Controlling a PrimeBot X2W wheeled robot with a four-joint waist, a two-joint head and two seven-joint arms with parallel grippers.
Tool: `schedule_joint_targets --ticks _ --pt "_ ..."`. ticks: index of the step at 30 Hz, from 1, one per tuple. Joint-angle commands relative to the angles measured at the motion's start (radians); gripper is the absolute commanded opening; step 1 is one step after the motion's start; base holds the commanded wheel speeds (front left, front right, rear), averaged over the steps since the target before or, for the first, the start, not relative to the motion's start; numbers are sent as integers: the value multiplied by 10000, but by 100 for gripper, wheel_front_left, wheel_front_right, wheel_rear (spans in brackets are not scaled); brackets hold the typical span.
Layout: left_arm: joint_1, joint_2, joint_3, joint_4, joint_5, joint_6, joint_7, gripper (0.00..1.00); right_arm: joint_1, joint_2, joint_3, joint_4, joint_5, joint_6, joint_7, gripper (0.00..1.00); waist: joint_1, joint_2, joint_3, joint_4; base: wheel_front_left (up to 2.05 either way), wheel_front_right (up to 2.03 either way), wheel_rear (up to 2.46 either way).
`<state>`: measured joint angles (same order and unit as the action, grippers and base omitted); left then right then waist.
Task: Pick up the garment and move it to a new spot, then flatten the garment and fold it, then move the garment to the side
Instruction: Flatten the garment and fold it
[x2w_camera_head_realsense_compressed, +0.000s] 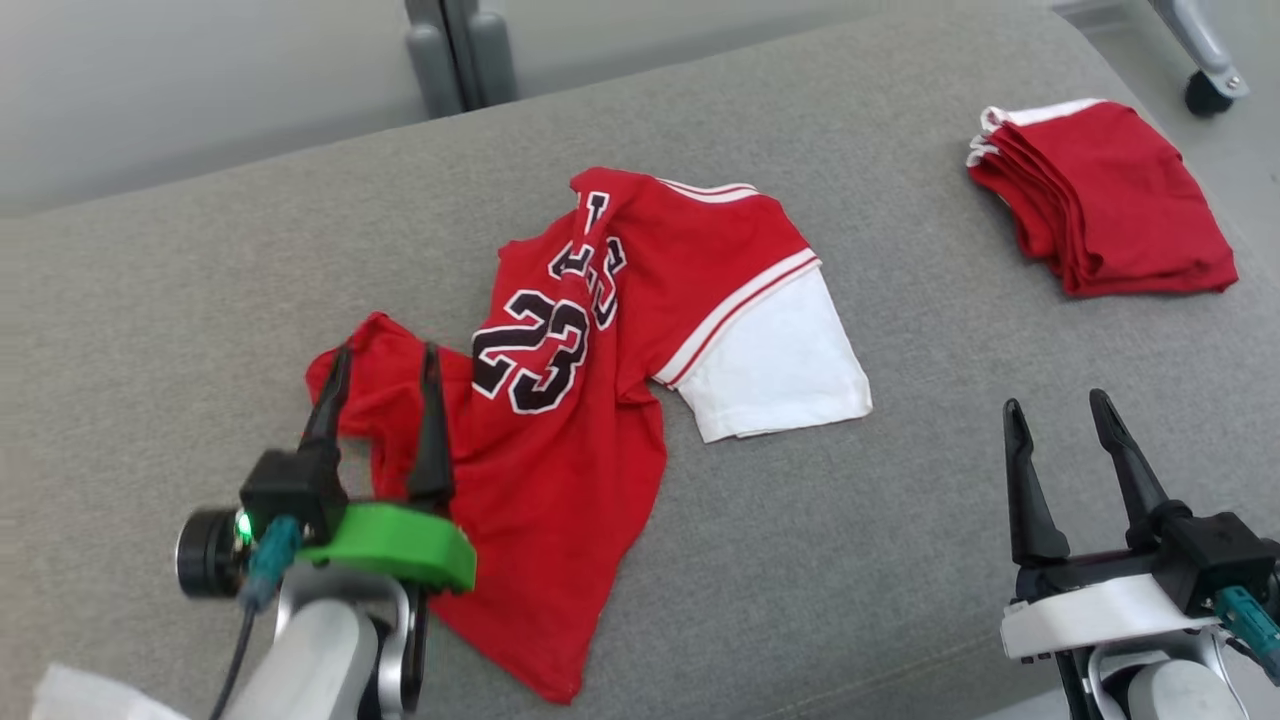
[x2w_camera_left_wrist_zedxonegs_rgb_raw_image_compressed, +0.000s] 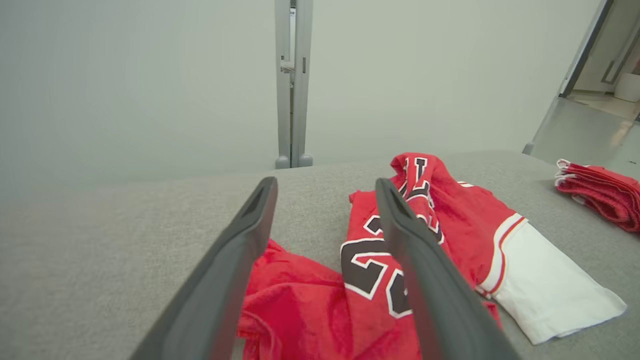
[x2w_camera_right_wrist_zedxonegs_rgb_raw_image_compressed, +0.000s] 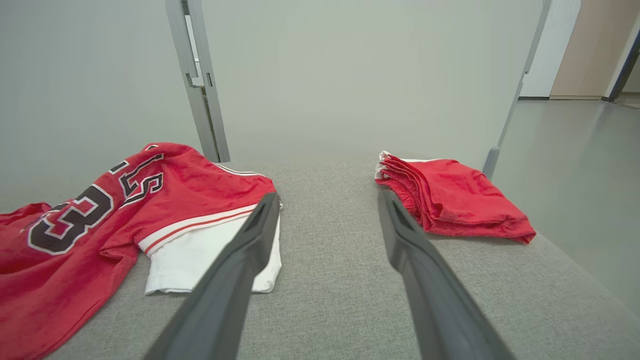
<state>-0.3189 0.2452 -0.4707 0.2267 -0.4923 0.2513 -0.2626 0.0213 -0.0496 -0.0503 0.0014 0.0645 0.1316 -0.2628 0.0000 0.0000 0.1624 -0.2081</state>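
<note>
At the centre of the head view, red jersey (x2w_camera_head_realsense_compressed: 560, 400) crumpled on grey worktop (x2w_camera_head_realsense_compressed: 200, 280). Lower left, left tool (x2w_camera_head_realsense_compressed: 387, 350) spread wide over its edge, gripping nothing; lower right, right tool (x2w_camera_head_realsense_compressed: 1055, 398) equally wide, empty. Upper right, folded red stack (x2w_camera_head_realsense_compressed: 1100, 195). In the left wrist view, fingers (x2w_camera_left_wrist_zedxonegs_rgb_raw_image_compressed: 225, 280) straddling its number. In the right wrist view, jersey left, stack right.

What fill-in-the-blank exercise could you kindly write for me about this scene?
The jersey bears the number ____. Its flat sleeve is ____. The folded pile lies on the robot's ____ side of the jersey. The left gripper and right gripper both stand ____.
Missing words: 23; white; right; open.
</note>
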Motion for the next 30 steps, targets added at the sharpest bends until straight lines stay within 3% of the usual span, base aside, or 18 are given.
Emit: schedule_joint_targets --ticks 1,4,7,19,25,30 --pt "718 -94 220 -227 288 92 -24 100 268 -79 -84 -36 -68 -19 -25 100 0 0 -954 934 0 0 0" --pt "1980 -368 763 -711 902 75 -25 100 390 -117 -265 -4 -151 -19 -25 100 0 0 -1340 1306 0 0 0" --pt "3010 -715 1293 -1208 1387 -286 -25 100 544 -106 -421 103 -222 -19 -24 100 0 0 -1503 1624 0 0 0" --pt "5428 -1636 3211 -1485 2794 -2617 -26 100 835 -226 -309 1005 -352 -19 -24 100 0 0 -1919 2156 0 0 0" --pt "5525 -1873 3879 -1386 3007 -3181 -26 100 747 -196 -247 1209 -293 -19 -24 100 0 0 -1922 2277 0 0 0" --pt "5340 -1930 4066 -1360 3148 -3397 -26 100 834 -158 -238 1326 -247 -19 -24 100 0 0 -1898 2274 0 0 0"
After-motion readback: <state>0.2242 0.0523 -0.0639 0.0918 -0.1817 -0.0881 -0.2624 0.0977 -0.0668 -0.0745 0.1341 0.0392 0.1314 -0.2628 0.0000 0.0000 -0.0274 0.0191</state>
